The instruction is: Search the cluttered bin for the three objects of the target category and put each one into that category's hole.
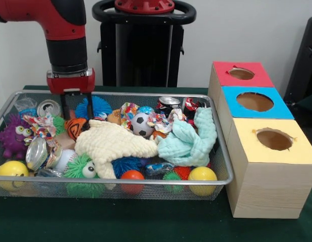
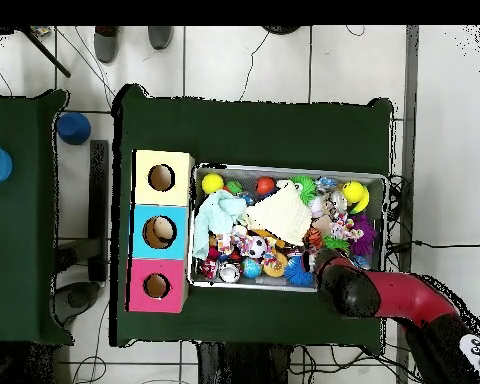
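Note:
The wire mesh bin (image 1: 224, 151) is full of clutter. My gripper (image 1: 76, 114) hangs at the bin's back left corner, open, with its dark fingers (image 1: 65, 107) lowered to the level of the clutter. Just below them lies a small orange plush with black stripes (image 1: 75, 127); I cannot tell whether they touch. A small tan toy burger bun peeks out behind the cream waffle cloth (image 1: 113, 143). In the overhead view the arm (image 2: 384, 293) covers the gripper at the bin's (image 2: 284, 168) lower right corner. No other plush animal shows.
Three wooden boxes with holes stand beside the bin: red (image 1: 241, 73), blue (image 1: 255, 102), yellow (image 1: 274, 139). A mint cloth (image 1: 188, 141), purple spiky ball (image 1: 12, 136), green spiky ball (image 1: 77, 171), soccer ball (image 1: 142, 124), cans (image 1: 48, 107) and yellow balls (image 1: 202, 176) fill the bin.

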Tool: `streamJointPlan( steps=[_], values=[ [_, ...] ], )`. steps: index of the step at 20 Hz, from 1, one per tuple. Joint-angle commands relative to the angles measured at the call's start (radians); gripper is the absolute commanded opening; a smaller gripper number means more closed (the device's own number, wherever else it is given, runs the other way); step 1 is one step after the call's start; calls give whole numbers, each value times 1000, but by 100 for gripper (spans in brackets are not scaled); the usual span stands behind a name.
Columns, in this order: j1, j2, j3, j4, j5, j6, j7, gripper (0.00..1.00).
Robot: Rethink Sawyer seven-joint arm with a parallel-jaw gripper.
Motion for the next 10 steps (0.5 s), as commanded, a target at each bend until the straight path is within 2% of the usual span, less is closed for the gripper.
streamJointPlan(
  steps=[1,7,10],
  values=[
    [5,67,25,-120,-74,-74,7,100],
    [-13,116,40,-157,-96,-91,-7,100],
    [-20,113,32,-137,-115,-122,4,100]
  ],
)
